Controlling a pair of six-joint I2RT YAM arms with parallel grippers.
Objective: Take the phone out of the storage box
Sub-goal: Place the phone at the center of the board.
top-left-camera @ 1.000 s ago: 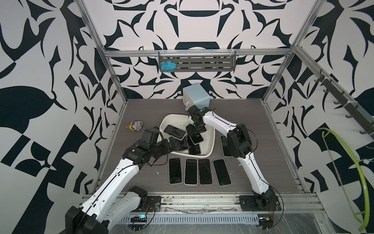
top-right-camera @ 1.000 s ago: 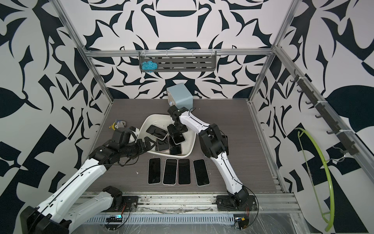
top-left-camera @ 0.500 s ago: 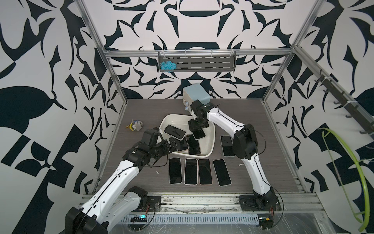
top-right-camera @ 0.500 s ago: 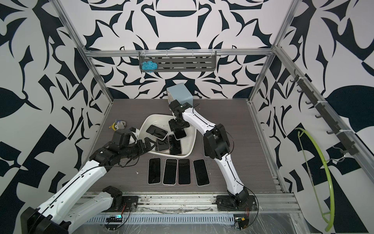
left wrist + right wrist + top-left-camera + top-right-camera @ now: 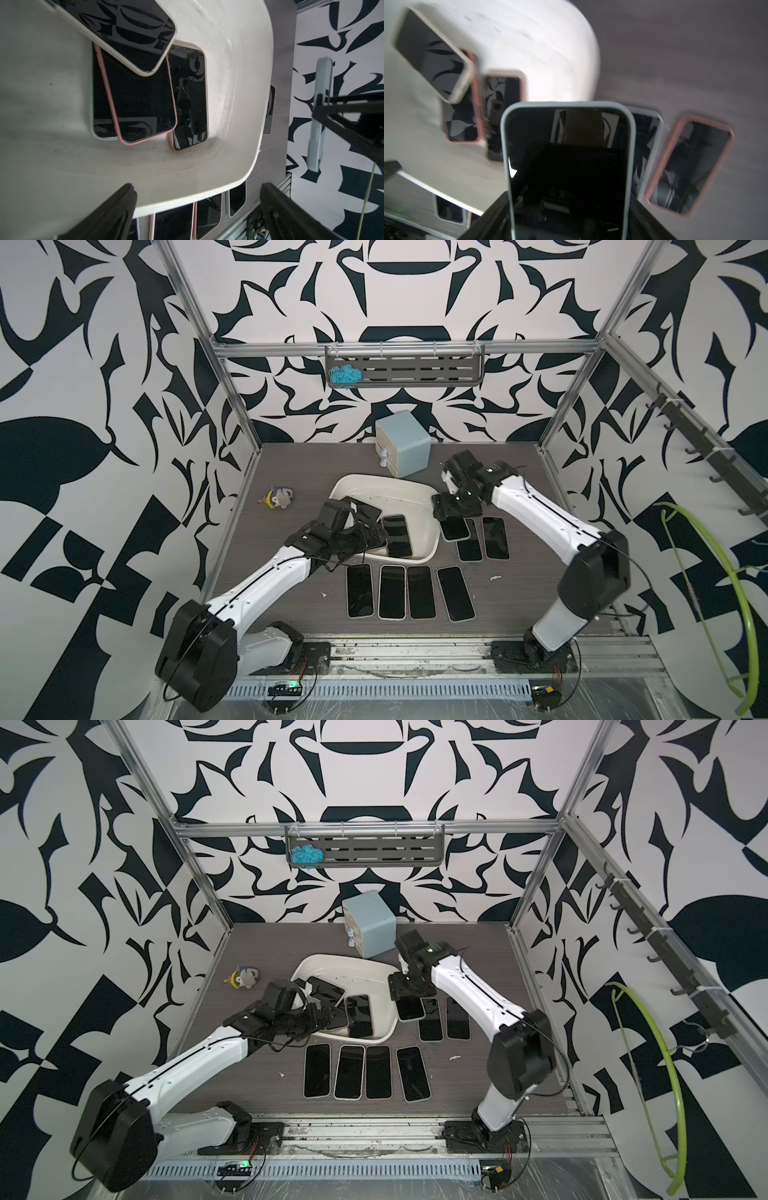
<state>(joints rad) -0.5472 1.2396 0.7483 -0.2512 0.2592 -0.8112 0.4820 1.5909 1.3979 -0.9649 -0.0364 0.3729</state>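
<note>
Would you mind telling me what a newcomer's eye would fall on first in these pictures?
Probably the bold black-and-white walls around the cell, then the row of four phones lying on the table in front of the storage box. Next, the right pincer holds a pale-blue-cased phone just beside the box's rim, while the left pincer stands open over the box and the phones inside.

— How's the feed on your end?
— Both top views look bright and even to me, with only faint, soft shadows on the desk.
— And the wrist cameras?
— Right wrist is smeared with blur; the storage box glares white and the phone mirrors dark shapes. Left wrist is sharper, though its fingers are soft.
</note>
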